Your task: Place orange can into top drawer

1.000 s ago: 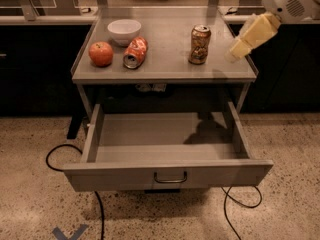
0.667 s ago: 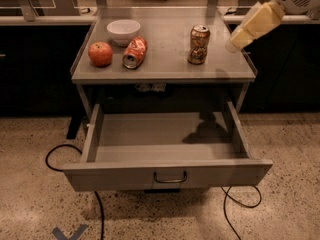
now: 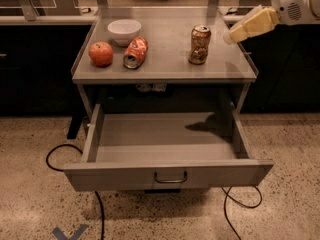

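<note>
The orange can (image 3: 199,45), golden-brown and mottled with a silver rim, stands upright on the grey table top (image 3: 170,64), right of centre. The top drawer (image 3: 165,139) below is pulled out wide and its inside is bare; its flat front panel carries a small curved handle (image 3: 170,177). My gripper (image 3: 235,34), pale yellow on a white arm, hangs in the air at the top right. It is to the right of the can, slightly above it, apart from it and holding nothing.
A redder orange can (image 3: 135,52) lies on its side left of centre, beside a red apple (image 3: 101,53) and a white bowl (image 3: 124,31). Black cables (image 3: 60,154) trail on the speckled floor on both sides of the drawer. Dark cabinets flank the table.
My gripper has edged left toward the orange can. The can, the drawer and the other things have not moved.
</note>
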Motion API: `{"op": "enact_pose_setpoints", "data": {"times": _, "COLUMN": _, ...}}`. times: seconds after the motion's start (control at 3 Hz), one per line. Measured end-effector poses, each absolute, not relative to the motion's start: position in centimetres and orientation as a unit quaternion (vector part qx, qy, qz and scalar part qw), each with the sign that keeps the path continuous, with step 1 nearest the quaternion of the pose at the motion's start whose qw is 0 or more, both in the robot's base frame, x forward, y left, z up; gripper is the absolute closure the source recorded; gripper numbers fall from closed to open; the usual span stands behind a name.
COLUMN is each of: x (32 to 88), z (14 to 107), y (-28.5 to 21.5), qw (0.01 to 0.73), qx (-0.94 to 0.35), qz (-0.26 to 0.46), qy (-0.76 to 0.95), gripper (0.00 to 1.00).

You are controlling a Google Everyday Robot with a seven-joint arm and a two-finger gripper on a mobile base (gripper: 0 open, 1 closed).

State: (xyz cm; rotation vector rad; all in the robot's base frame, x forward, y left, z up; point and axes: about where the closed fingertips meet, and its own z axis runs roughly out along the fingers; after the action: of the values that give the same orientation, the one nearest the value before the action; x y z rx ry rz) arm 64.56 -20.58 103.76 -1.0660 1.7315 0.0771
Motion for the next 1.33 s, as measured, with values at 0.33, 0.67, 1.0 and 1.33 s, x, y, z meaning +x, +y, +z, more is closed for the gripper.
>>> {"op": "enact_pose_setpoints", "data": {"times": 0.33, "x": 71.1, "z": 103.8, "y": -23.0, "qw": 0.598, "qx": -0.388, "qz": 0.045, "qy": 0.700, "gripper": 0.00}}
{"op": "enact_pose_setpoints", "data": {"times": 0.67, "x": 71.1, "z": 103.8, "y": -23.0, "qw": 0.598, "qx": -0.388, "qz": 0.045, "qy": 0.700, "gripper": 0.00}}
{"op": "enact_pose_setpoints", "data": {"times": 1.0, "x": 73.0, "z": 101.8, "y": -21.4, "qw": 0.584, "qx": -0.397, "qz": 0.056, "qy": 0.705, "gripper": 0.00}}
{"op": "enact_pose_setpoints", "data": {"times": 1.33, "x": 77.5, "z": 96.6, "y": -16.7, "qw": 0.567, "qx": -0.386, "qz": 0.116, "qy": 0.718, "gripper": 0.00}}
